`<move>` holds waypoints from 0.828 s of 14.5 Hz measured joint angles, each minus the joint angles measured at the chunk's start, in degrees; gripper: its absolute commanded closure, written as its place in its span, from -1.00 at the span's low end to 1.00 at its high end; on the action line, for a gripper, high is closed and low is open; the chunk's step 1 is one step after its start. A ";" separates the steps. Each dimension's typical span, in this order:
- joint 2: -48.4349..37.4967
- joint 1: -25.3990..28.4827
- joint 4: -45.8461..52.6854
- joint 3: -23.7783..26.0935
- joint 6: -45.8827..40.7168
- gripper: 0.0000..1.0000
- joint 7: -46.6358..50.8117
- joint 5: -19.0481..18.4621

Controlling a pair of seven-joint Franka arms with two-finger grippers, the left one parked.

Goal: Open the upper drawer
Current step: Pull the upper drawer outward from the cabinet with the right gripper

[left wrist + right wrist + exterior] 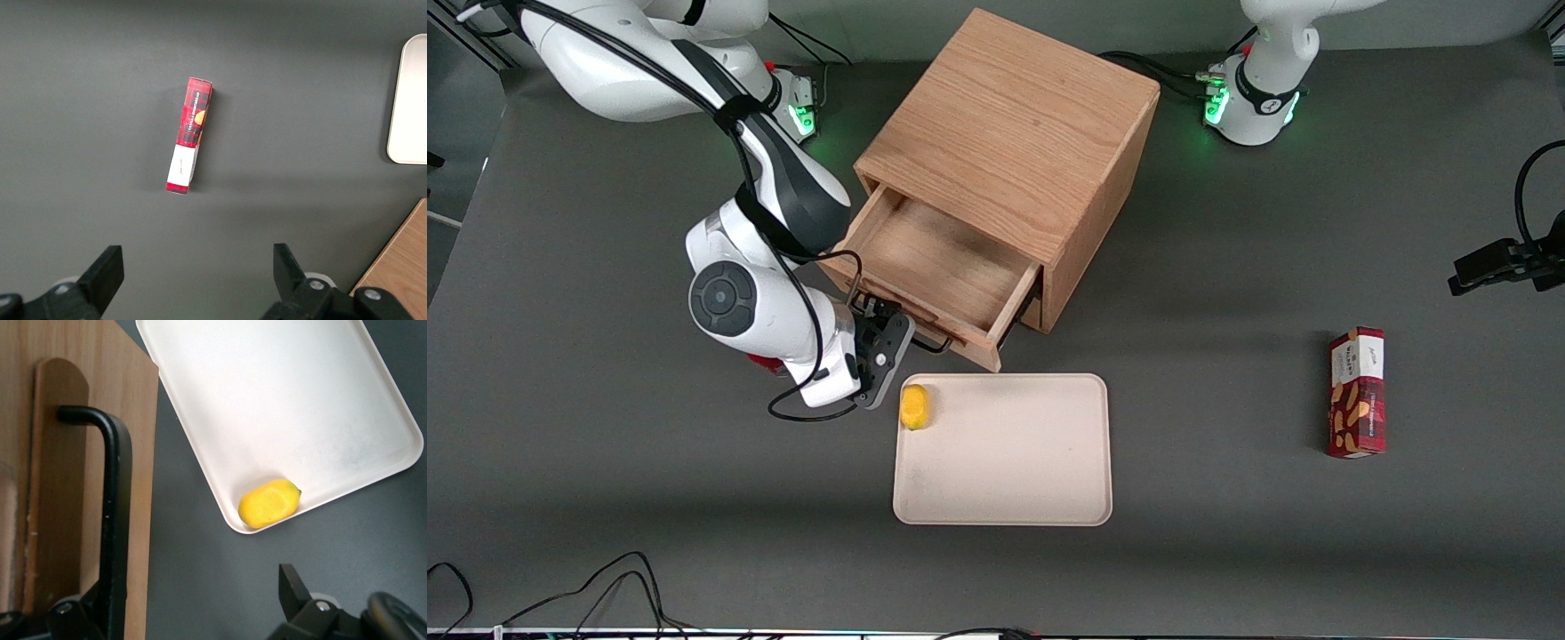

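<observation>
Upper drawer: the upper drawer (941, 267) of the oak cabinet (1014, 133) stands pulled well out toward the front camera, its bare wooden floor showing and nothing inside it that I can see. I judge the opening largely done.

Handle: the black bar handle (115, 513) runs along the drawer front; in the right wrist view I see its bent end meeting the wooden face.

My gripper: my gripper (882, 342) sits at the drawer front, at the handle's end toward my arm's side of the table. My fingers (293, 590) stand apart with the bar passing near one of them, so I am not clamped on it. I cannot tell whether a finger touches the bar.

Why here: a bar gives a pull along the drawer's slide, so I stay level with it.

Tray: the cream tray (1049, 498) lies just in front of the drawer, nearer the front camera, a lemon (914, 406) in its corner nearest my gripper. I judge further pulling may bring the drawer front over the tray's edge.

Biscuit box: a red biscuit box (1357, 392) lies well apart, toward the parked arm's end.
</observation>
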 measured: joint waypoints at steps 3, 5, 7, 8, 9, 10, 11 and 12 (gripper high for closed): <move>1.24 -0.15 1.98 -1.18 -0.11 -1.00 -0.38 -0.08; 1.96 -0.37 3.05 -1.25 -0.29 -1.00 -0.56 -0.32; 2.36 -0.40 3.74 -1.64 -0.36 -1.00 -0.66 -0.47; 2.48 -0.41 4.04 -2.02 -0.36 -1.00 -0.87 -0.47; 2.64 -0.42 4.43 -2.30 -0.35 -1.00 -1.04 -0.47; 2.78 -0.42 4.69 -2.49 -0.32 -1.00 -1.13 -0.48; 2.89 -0.39 4.94 -2.67 -0.31 -1.00 -1.23 -0.52; 3.00 -0.34 5.26 -3.02 -0.35 -1.00 -1.45 -0.56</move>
